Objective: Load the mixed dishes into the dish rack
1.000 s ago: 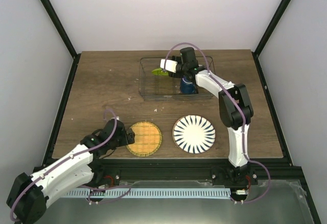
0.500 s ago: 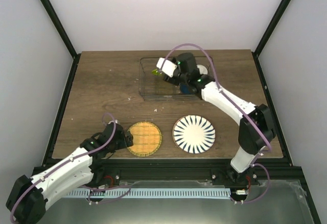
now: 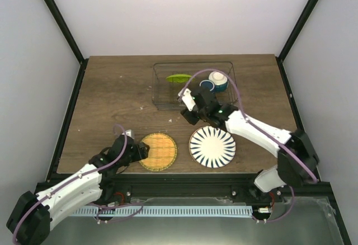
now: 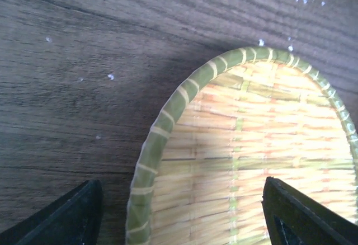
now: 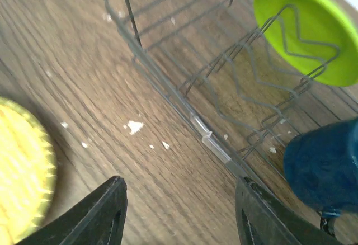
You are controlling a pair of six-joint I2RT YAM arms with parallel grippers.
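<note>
Looking down from above: the thin dark-grey wire dish rack (image 3: 158,88) stands at the far middle of the brown wooden desk (image 3: 112,94).
Rack contents: a lime-green round plate (image 3: 178,78) on edge at the left; a small white bowl (image 3: 217,77) and a dark blue mug (image 3: 222,86) touching at the right.
Desk front: a woven yellow plate with green rim (image 3: 158,151) lies beside a white plate with dark-blue radial stripes (image 3: 212,146).
Left wrist view: the left tool (image 4: 179,214) is spread wide around the woven plate's rim, one finger outside it, one over the weave, gripping nothing.
Right wrist view: the right tool (image 5: 179,214) is partly spread and empty, above bare desk just in front of the rack.
</note>
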